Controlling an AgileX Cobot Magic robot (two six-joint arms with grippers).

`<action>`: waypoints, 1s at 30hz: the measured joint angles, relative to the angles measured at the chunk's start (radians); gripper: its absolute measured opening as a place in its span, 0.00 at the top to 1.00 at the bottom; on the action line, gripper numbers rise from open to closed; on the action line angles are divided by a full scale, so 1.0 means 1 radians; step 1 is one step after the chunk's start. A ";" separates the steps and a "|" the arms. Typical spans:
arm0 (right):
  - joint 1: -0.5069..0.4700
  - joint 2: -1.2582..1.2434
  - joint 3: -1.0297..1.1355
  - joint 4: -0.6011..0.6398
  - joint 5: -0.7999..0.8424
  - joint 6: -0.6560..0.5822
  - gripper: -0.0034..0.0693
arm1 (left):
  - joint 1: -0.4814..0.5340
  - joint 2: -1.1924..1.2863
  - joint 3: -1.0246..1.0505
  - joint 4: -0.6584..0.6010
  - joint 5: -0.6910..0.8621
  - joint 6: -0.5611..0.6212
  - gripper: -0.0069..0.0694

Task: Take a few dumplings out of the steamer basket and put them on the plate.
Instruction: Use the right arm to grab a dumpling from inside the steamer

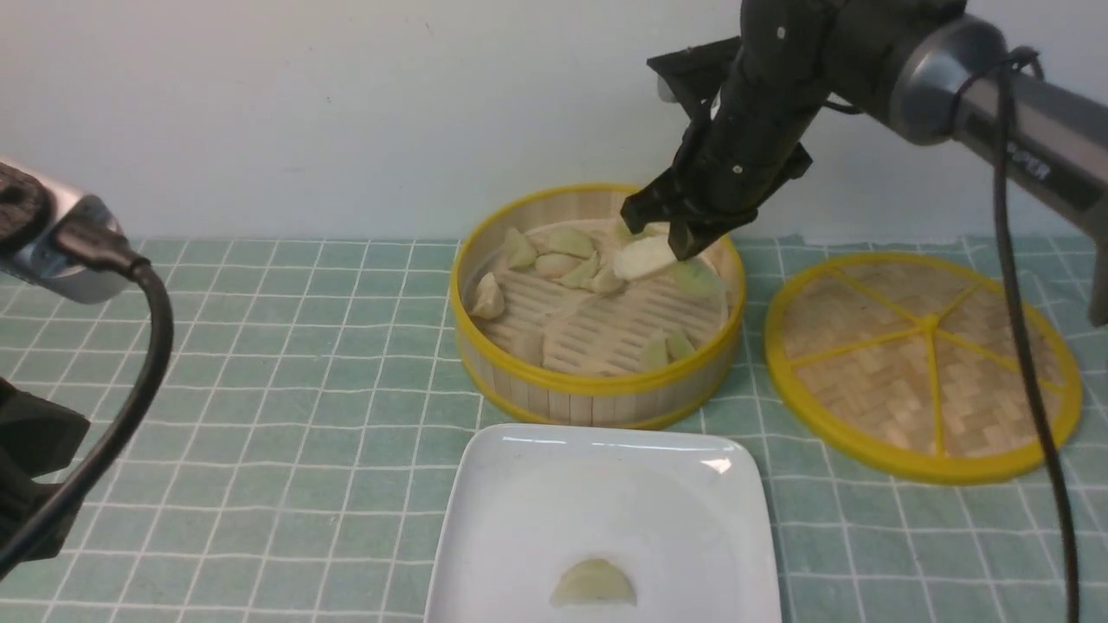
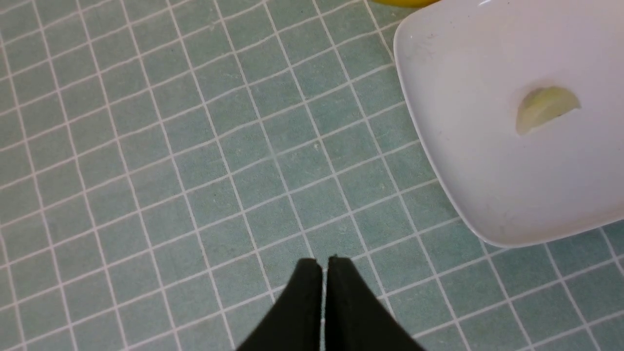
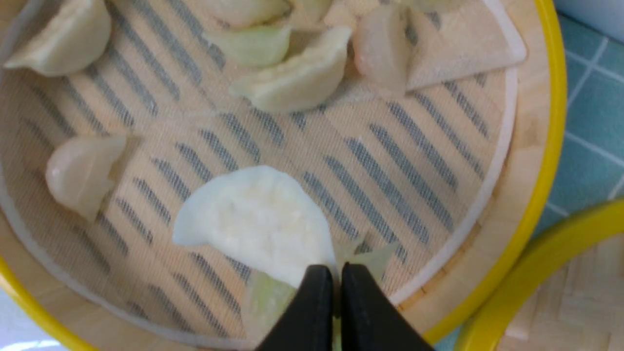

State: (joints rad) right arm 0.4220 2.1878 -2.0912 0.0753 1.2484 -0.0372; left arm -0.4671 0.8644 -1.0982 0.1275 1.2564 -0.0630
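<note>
The steamer basket [image 1: 597, 385] stands mid-table with several pale cream and light green dumplings [image 1: 567, 242] inside. My right gripper [image 1: 671, 247] hangs over the basket's far right part, shut on the edge of a pale cream dumpling [image 1: 645, 257]. In the right wrist view the gripper [image 3: 337, 273] pinches that dumpling [image 3: 258, 219] above the basket floor, with other dumplings [image 3: 292, 78] beyond. The white plate [image 1: 519, 484] lies in front of the basket with one green dumpling [image 1: 594, 584] on it. My left gripper [image 2: 323, 263] is shut and empty over the tablecloth, beside the plate [image 2: 463, 146].
The flat woven lid [image 1: 922, 363] with yellow spokes lies to the right of the basket, and its rim shows in the right wrist view [image 3: 560, 273]. A green checked cloth [image 1: 260, 389] covers the table. A pale wall stands behind. My left arm [image 1: 52, 234] is at the far left.
</note>
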 joint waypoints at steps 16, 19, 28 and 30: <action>0.000 0.102 0.043 0.030 -0.168 -0.023 0.94 | 0.000 0.000 0.000 0.000 -0.001 -0.001 0.92; 0.000 0.085 0.043 0.015 -0.167 -0.024 0.95 | 0.000 0.000 0.000 0.000 -0.001 -0.001 0.92; 0.000 -0.018 0.043 0.012 -0.022 -0.050 0.95 | 0.000 0.000 0.000 0.000 0.000 -0.001 0.92; 0.000 -0.070 0.043 0.016 -0.007 -0.056 0.95 | 0.000 0.000 0.000 0.000 0.000 -0.001 0.92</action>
State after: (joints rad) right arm 0.4220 2.1176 -2.0482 0.0909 1.2413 -0.0934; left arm -0.4671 0.8644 -1.0982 0.1275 1.2568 -0.0637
